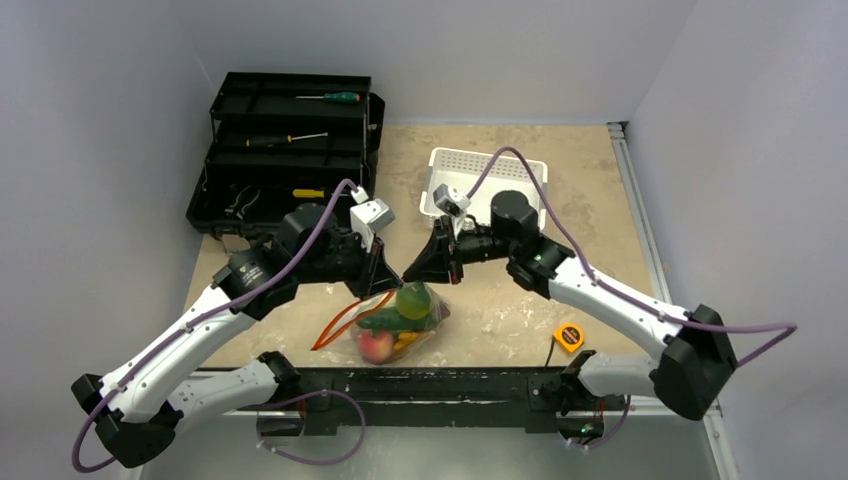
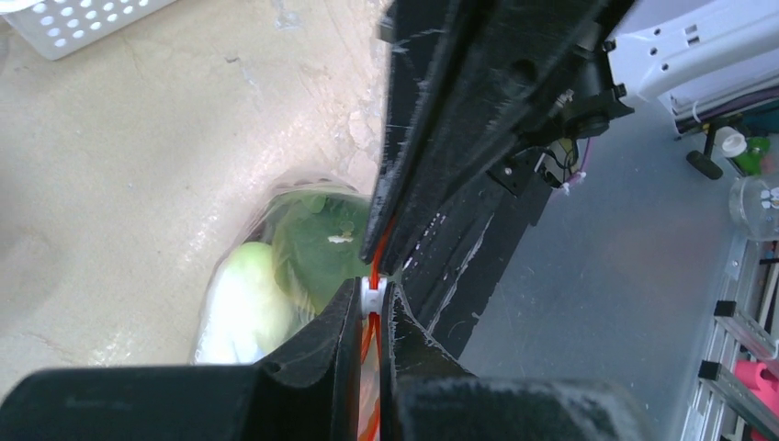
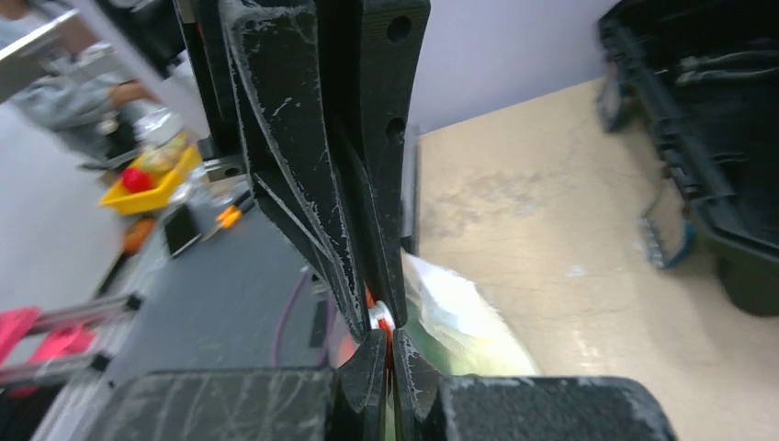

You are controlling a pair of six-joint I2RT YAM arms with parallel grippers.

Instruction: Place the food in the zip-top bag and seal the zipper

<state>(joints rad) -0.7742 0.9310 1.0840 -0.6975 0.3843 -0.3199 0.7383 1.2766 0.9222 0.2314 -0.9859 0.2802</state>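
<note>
Fingertips of the left gripper (image 2: 370, 308) are pressed together on the zipper (image 2: 379, 241), whose orange-red strip runs up between them with its white slider (image 2: 370, 295) at their tips. Meeting them nose to nose, the right gripper (image 3: 387, 344) squeezes the same strip. Toward six o'clock from the pair in the top view, the zip-top bag (image 1: 432, 318) hangs from the grippers, holding the food: green mango (image 1: 412, 298), cucumber (image 1: 388, 321) and pink peach (image 1: 375, 345). From the bag, a white basket (image 1: 487, 170) sits at one o'clock, a black toolbox (image 1: 285, 150) at eleven and a yellow tape measure (image 1: 568, 337) at three.
</note>
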